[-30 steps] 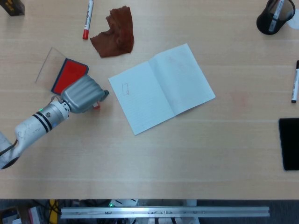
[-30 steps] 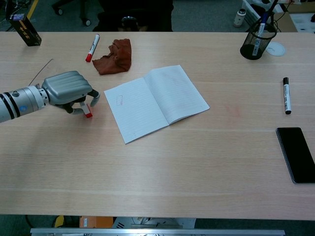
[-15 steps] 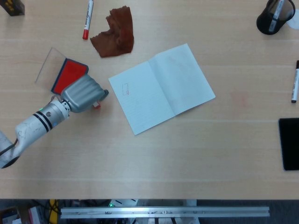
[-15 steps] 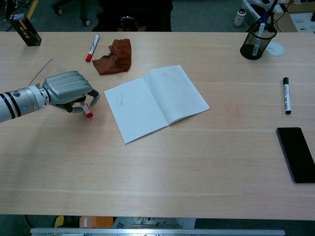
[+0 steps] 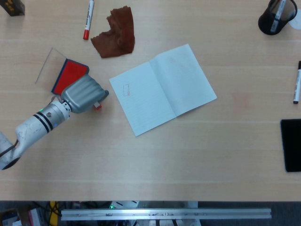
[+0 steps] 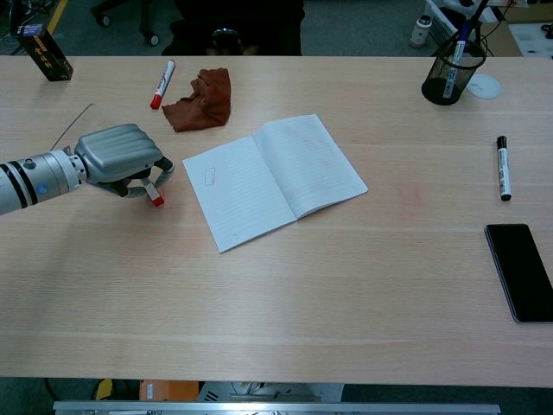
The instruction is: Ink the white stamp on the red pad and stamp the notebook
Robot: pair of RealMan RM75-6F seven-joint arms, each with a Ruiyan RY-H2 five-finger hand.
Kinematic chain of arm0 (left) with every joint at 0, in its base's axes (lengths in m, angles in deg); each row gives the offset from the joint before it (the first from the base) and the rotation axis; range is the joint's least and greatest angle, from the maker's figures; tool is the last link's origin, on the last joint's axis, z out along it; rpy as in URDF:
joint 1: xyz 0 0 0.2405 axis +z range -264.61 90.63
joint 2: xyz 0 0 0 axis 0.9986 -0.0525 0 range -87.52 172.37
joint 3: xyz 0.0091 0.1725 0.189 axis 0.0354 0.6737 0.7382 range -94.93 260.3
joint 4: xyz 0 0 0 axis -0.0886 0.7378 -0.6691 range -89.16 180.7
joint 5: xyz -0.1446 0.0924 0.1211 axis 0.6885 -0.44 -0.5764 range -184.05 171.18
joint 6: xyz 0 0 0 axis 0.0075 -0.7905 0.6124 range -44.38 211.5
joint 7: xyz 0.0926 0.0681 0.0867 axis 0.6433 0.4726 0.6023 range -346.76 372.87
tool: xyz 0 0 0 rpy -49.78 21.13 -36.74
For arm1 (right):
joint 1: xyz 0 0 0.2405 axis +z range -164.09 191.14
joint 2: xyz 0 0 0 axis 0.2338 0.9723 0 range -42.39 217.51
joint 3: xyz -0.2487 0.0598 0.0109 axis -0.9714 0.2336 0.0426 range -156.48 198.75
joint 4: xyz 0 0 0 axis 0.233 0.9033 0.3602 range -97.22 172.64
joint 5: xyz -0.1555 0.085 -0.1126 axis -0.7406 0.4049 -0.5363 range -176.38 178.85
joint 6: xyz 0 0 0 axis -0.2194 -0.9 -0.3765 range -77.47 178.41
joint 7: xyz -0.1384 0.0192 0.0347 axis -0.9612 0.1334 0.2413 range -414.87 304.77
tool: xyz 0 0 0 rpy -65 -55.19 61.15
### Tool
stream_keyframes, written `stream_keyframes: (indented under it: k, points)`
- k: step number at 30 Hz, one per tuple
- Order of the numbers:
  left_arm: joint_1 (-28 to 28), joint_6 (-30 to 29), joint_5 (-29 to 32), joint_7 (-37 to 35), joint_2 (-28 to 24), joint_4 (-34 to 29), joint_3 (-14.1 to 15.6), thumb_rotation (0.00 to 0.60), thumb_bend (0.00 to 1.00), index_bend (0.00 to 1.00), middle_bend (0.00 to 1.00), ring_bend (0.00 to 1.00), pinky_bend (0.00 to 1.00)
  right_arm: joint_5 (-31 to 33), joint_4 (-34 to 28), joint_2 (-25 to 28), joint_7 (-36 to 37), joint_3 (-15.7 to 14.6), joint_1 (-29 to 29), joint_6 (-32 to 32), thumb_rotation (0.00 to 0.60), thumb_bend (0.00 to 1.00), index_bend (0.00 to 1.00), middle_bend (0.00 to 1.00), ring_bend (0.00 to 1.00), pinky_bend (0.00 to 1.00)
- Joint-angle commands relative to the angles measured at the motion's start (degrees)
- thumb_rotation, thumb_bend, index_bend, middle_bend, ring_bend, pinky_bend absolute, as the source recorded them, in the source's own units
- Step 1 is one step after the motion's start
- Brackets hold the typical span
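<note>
Chest view, hazards read from left to right.

1. Left hand [image 6: 117, 156]: fingers curled down over the stamp [image 6: 154, 195], which shows as a small white piece with a red end below the fingertips, just right of the pad and at or just above the table [image 6: 285, 303]. Whether the grip is firm cannot be told; a loose pinch could let the stamp tip or drop.
2. Red pad [image 5: 69, 75]: lies just behind the hand in the head view, its clear lid [image 5: 49, 66] open to the left. A careless sweep of the hand could shove the pad or smear ink on the wood.
3. Notebook [image 6: 272, 177]: lies open, just right of the hand, with a faint rectangular mark [image 6: 209, 176] on its left page. A tilted stamp face would likely print unevenly; downward drag could slide the unsecured pages.
4. Right hand: not visible in either view.
</note>
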Motion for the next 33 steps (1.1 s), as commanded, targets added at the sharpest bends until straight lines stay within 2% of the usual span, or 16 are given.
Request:
stream_keyframes:
  k: [1,12,33]
  points:
    - [0.0,0.04,0.08,0.16,-0.03,-0.07,-0.03,0.6,0.26,0.54,1.0,1.0,1.0,-0.01,0.0,0.03,0.02,0.01,0.0,0.01,0.6,0.05,0.3,0.41,0.35,0.47]
    - [0.02,0.49,0.56,0.45,-0.41,-0.74,-0.03,0.6,0.3,0.55,1.0,1.0,1.0,-0.14,-0.09,0.15,0.21,0.03,-0.01,-0.04,0.6,0.05,0.3,0.41,0.35,0.47]
    - [0.23,0.1,1.01,0.41,-0.66,-1.07,-0.32,0.6,0.3,0.59,1.0,1.0,1.0,-0.31,-0.49,0.4,0.25,0.02,-0.27,-0.49,0.6,0.05,0.3,0.41,0.35,0.47]
